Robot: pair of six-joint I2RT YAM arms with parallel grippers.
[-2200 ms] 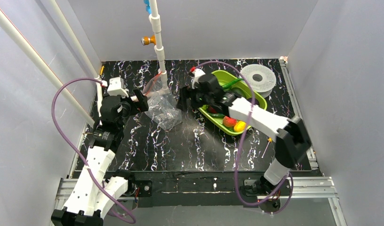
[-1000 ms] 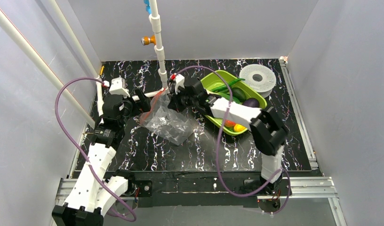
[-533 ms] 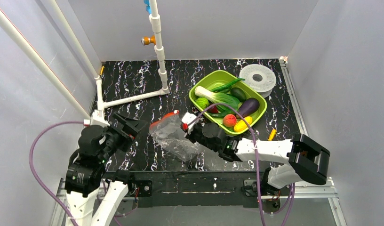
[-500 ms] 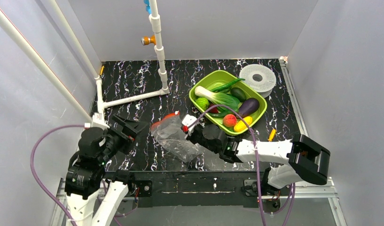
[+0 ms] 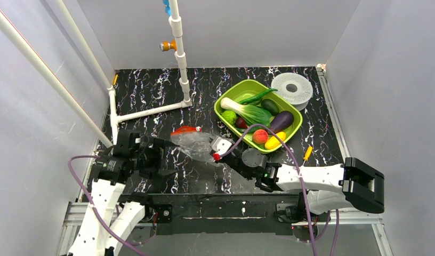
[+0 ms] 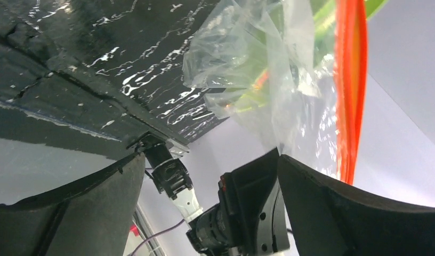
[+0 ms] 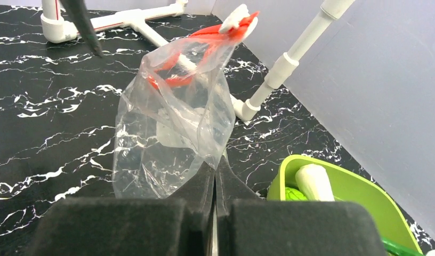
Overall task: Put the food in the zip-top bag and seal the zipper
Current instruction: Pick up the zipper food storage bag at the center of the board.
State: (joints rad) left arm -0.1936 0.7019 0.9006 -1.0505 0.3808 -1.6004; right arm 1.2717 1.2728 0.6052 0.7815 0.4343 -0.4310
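Right gripper (image 7: 215,173) pinching zip-top bag (image 7: 167,133) (contents unclear), left gripper (image 6: 210,160) fingers apart, zipper (image 6: 349,80) attached

green tray (image 5: 234,90): right-centre | white perforated disc (image 5: 292,84): beside its far-right corner | small orange tool (image 5: 306,153), maybe screwdriver: near tray's front

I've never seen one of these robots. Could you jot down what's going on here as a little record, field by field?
Zip-top bag: clear, no food seen inside
Zipper: red-orange strip along the bag's mouth
Right gripper: shut on the bag's edge
Left gripper: open, beside the bag, holding nothing
Lime-green tray: holds bok choy, eggplant, red-orange fruit, yellow fruit
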